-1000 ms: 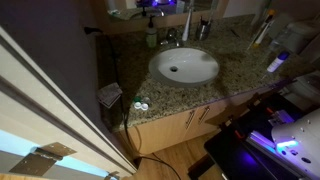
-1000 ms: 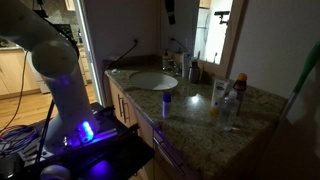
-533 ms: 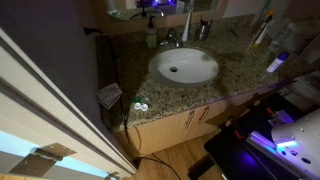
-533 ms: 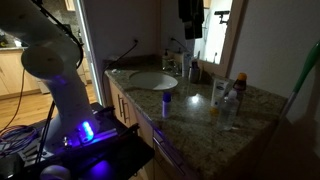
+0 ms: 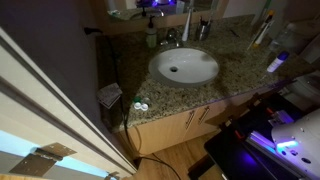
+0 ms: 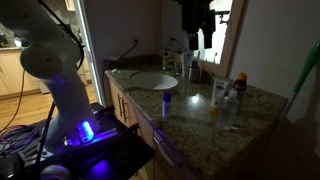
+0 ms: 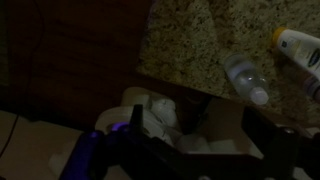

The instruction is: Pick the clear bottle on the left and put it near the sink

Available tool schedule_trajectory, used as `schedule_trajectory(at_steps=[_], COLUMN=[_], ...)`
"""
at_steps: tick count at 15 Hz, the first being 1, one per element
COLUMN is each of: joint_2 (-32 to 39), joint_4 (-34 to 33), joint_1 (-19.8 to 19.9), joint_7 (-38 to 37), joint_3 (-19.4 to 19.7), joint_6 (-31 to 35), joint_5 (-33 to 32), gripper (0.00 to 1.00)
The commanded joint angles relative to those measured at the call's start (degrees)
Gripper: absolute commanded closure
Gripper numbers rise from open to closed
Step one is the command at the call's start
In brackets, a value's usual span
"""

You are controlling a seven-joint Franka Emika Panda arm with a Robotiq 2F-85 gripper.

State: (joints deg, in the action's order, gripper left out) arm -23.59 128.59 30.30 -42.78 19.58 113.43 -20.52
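Swinging right and lower, the black Robotiq gripper point(image 6: 196, 44), jaws apparently spread and empty, nears the clear plastic bottle point(image 6: 229, 106) standing right of the white oval sink point(image 6: 152, 80); grasp likely next.

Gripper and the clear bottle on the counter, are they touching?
Apart. In an exterior view the gripper hangs high above the counter, and open space separates it from the clear bottle standing below.
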Motion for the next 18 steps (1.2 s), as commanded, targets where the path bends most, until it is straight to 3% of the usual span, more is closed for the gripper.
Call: schedule_trajectory(at_steps=[1,4,6,7,10,12,18], joint_2=[9.8,15.0,13.5,13.8,13.5,16.4,25.4], joint_4=[-2.7,-6.0,-7.4,-5.1,-7.3,-6.5,-8.6], joint_1=[1.3,-0.4,-1.6,-0.9,-1.6,-1.4,-2.8], joint_7=[-9.5,-14.1,-13.1,-13.3,-13.3,-18.1,-27.5], joint_3=[0.8,2.7,2.7,2.6,2.5,2.0,3.4], joint_6=[6.5,8.4,7.9,8.3,8.2,11.4,19.7], joint_5=[1.2,7.0,11.5,8.5,10.5,8.5,18.0], gripper=[0.00,0.00,0.00,0.00,0.00,0.00,0.00])
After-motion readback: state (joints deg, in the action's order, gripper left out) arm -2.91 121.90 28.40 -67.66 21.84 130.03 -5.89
